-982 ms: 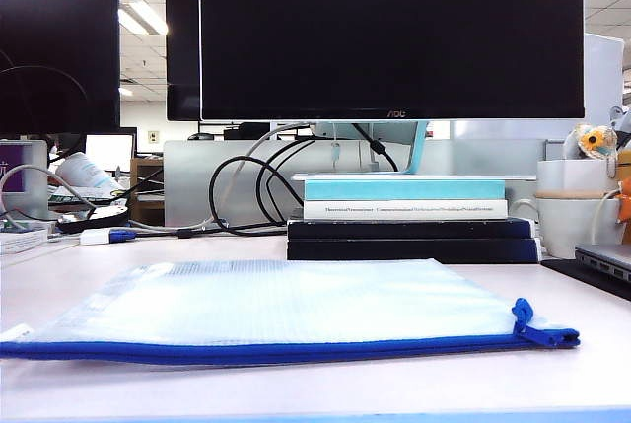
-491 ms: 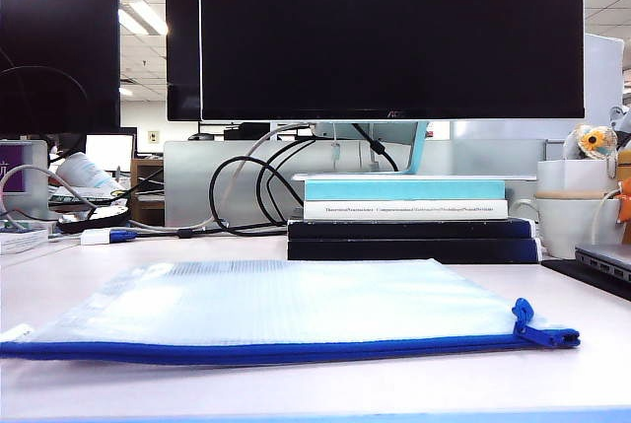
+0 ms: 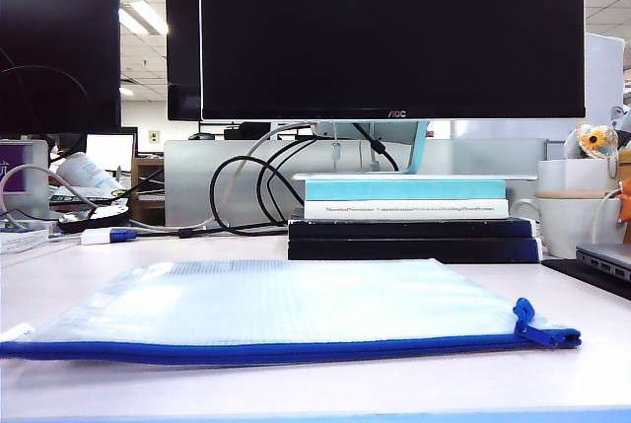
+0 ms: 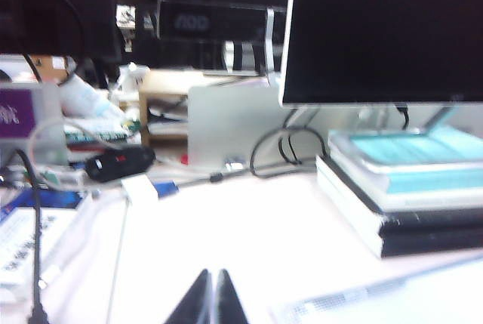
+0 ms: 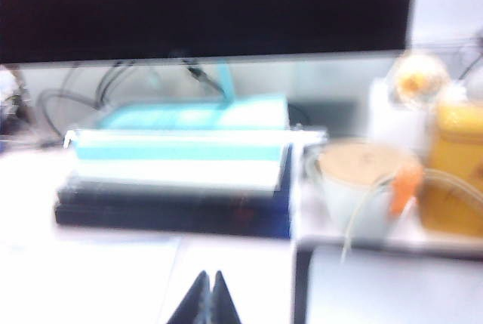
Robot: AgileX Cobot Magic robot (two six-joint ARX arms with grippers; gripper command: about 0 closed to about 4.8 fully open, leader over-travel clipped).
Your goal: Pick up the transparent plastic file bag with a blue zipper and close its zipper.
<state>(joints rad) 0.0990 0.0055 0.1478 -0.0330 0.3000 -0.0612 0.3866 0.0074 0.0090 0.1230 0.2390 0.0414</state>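
A black monitor (image 3: 391, 34) fills the upper middle. Below it sits a stack of books (image 3: 409, 218). The file bag (image 3: 286, 310) lies flat across the lower frame, its blue zipper (image 3: 266, 351) along the near edge. Left gripper (image 4: 212, 297) and right gripper (image 5: 205, 297) hang with jaws pressed together, empty.

Bright overhead office light; both wrist views blurred, exterior view sharp.

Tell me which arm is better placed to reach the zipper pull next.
Probably right: the zipper pull lies at the right end of the file bag, that arm's side. Left pincer and right pincer are both shut, above the table, touching nothing.
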